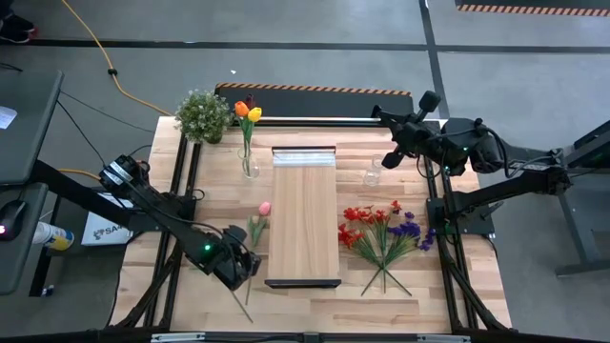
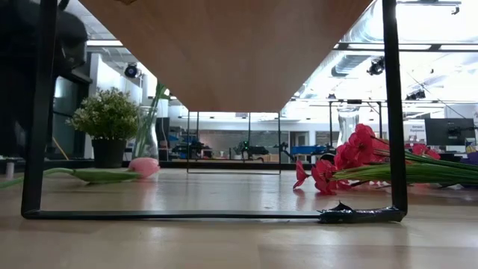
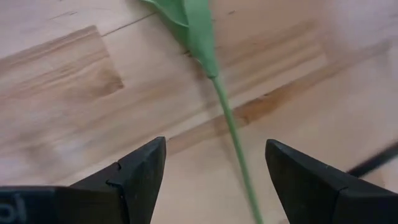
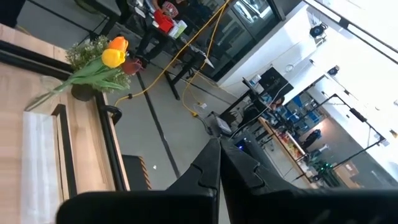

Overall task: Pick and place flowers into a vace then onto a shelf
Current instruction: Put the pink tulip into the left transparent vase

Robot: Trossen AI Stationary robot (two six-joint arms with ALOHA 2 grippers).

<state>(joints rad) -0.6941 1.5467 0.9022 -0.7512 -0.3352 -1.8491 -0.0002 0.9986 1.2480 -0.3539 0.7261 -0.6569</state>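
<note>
A pink tulip (image 1: 264,209) lies flat on the table left of the shelf (image 1: 305,214), its green stem (image 3: 231,127) running toward the near edge. My left gripper (image 1: 250,270) hangs over that stem, open, one finger on each side (image 3: 216,142), touching nothing. Orange and yellow tulips (image 1: 247,111) stand in a glass vase (image 1: 249,167). Red and purple sprays (image 1: 381,233) lie right of the shelf. My right gripper (image 1: 383,114) is shut and raised over the far right of the table (image 4: 219,168). In the low view the pink tulip (image 2: 142,166) rests on its side.
A bushy potted plant (image 1: 203,114) stands at the far left corner. An empty glass vase (image 1: 372,173) is right of the shelf's far end. The shelf's black bracket (image 2: 33,149) stands on the table. Bare wood lies near the front edge.
</note>
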